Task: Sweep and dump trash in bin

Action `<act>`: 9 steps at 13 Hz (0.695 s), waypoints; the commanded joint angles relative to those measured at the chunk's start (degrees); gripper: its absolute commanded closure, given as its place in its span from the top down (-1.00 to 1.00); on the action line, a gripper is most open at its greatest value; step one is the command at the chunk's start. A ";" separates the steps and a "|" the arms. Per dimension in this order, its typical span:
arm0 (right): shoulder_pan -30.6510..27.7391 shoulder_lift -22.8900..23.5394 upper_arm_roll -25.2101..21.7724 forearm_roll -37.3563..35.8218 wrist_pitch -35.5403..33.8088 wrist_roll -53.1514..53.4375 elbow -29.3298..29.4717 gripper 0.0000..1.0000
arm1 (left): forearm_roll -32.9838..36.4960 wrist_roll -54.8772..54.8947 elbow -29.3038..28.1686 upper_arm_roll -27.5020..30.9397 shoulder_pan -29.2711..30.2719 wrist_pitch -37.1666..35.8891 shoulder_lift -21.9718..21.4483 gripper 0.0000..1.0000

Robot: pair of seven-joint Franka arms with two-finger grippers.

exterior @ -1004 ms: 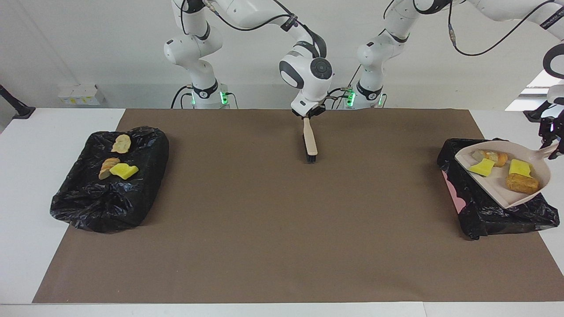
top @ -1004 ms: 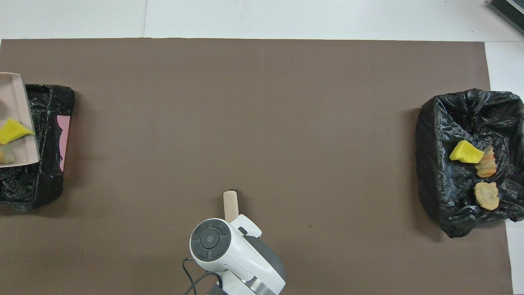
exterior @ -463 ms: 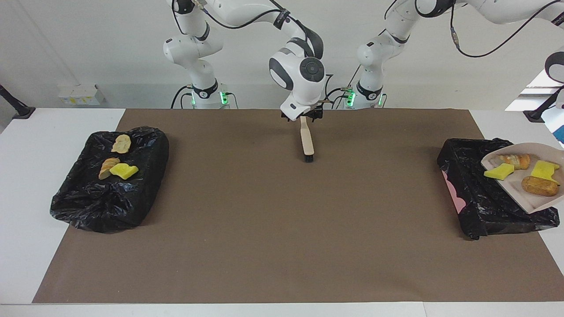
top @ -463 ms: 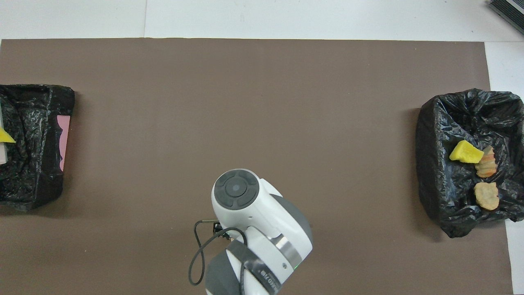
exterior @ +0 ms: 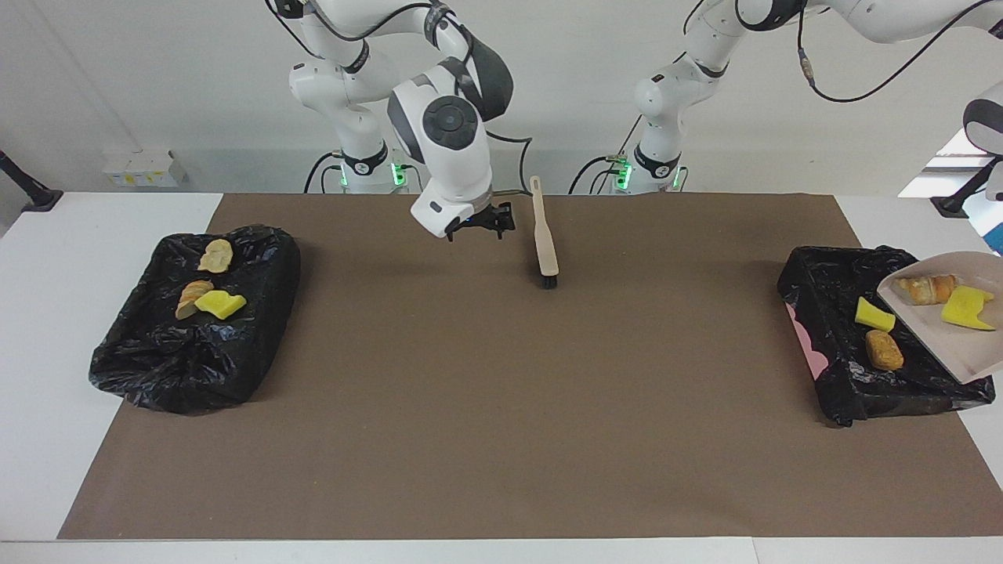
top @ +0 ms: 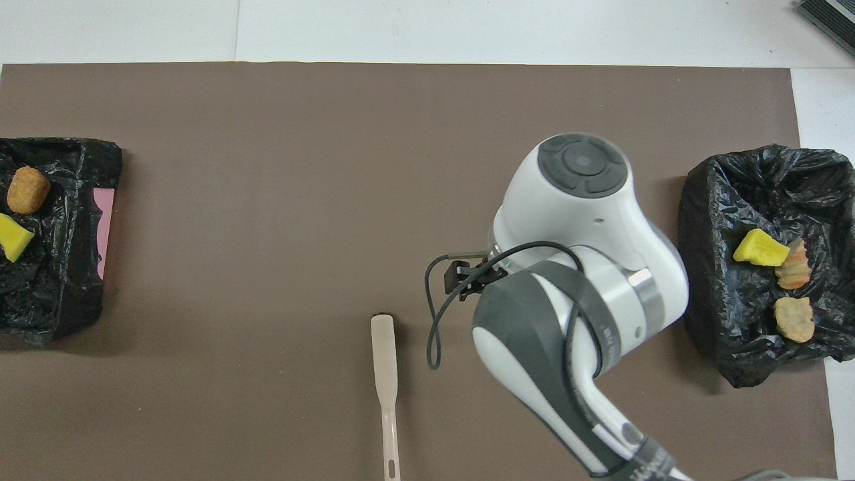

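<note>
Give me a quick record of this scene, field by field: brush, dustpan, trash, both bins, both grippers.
brush: beige brush on the brown mat, released
dustpan: beige dustpan tilted over the black-bagged bin at the left arm's end, holding a bread lump and a yellow chunk
dumped: yellow chunk, tan lump
other bin: three scraps
right gripper: open, above the mat beside the brush
left gripper: out of view
</note>
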 commanded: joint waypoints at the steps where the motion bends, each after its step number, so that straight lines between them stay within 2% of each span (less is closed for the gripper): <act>1: -4.18 0.17 0.63 -2.64 -1.31 -4.75 2.60 1.00 | 4.61 -1.31 0.54 0.60 -1.26 0.13 -1.83 -1.00; 5: -10.07 -0.18 0.63 -3.62 -1.22 -10.46 4.01 1.00 | 12.77 -9.03 -2.35 0.60 -3.19 -0.23 -4.56 -1.00; 9: -13.06 -0.80 -0.07 -5.29 -0.26 -16.46 4.01 1.00 | 20.42 -14.92 -4.81 0.51 -5.30 -0.84 -6.31 -1.00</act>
